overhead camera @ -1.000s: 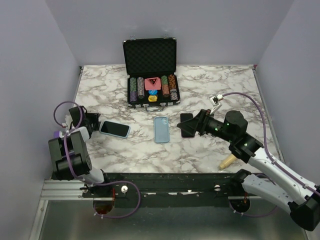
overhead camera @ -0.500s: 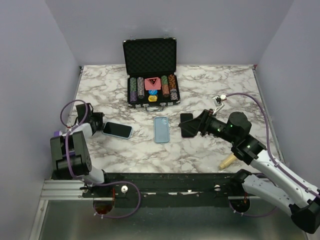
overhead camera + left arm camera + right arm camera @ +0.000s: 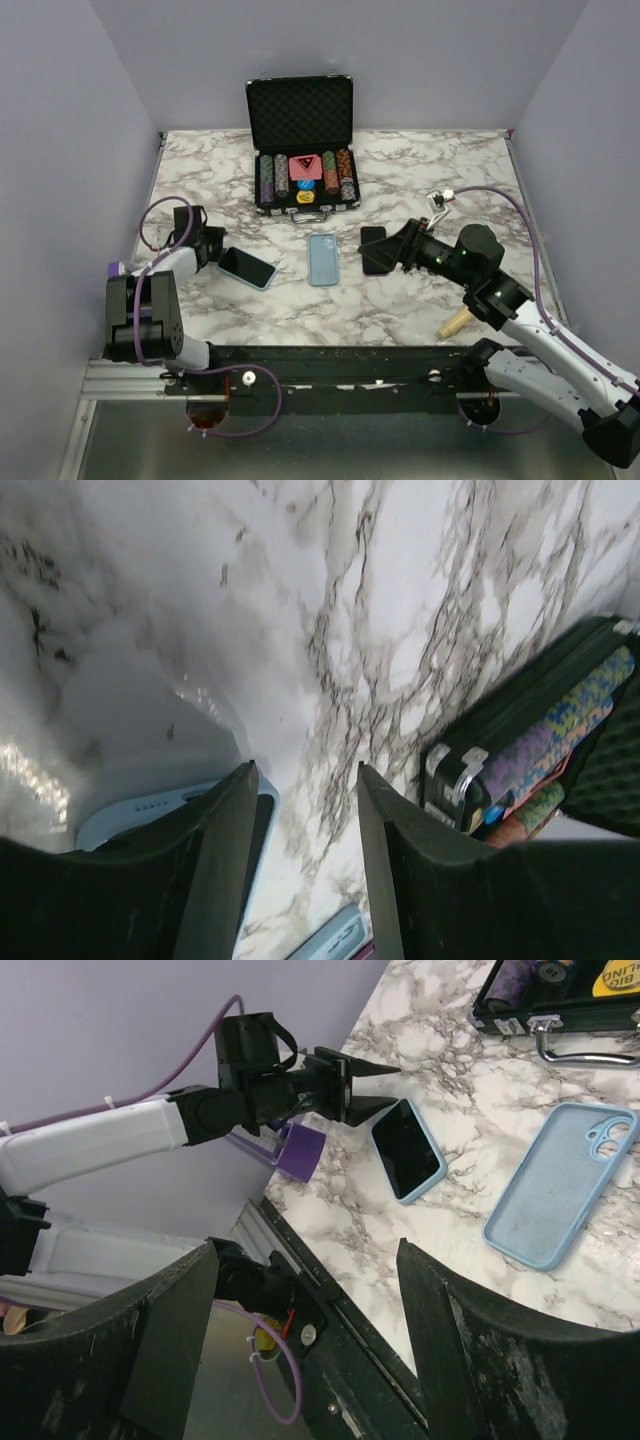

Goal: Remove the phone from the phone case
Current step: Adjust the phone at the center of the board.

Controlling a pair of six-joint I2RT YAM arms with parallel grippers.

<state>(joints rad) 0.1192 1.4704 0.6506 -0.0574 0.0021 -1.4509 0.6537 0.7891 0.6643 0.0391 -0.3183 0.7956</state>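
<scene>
Left gripper [image 3: 219, 250]: low over the white-and-grey marble table [image 3: 430, 170], left side; fingers apart, holding nothing, tips at the phone's left end.
Black-screened phone with pale-blue edge [image 3: 247, 267]: lying flat, screen up, in its case.
Another pale-blue rectangular phone case [image 3: 323, 258]: empty, mid-table, apart from the phone.
Right gripper [image 3: 368, 250]: just right of the case; fingers wide apart, empty.

The right gripper [image 3: 305, 1260] spreads its two dark fingers [image 3: 160, 1360] wide, with nothing between them. Beyond the gap, the phone [image 3: 408, 1150] lies screen up on the marble table [image 3: 460, 1230]. The left gripper [image 3: 375, 1082], jaws parted, points at the phone's far end. Past the right-hand finger lies the empty blue phone case [image 3: 560, 1185], and farther out a chip case [image 3: 560, 1005].
</scene>
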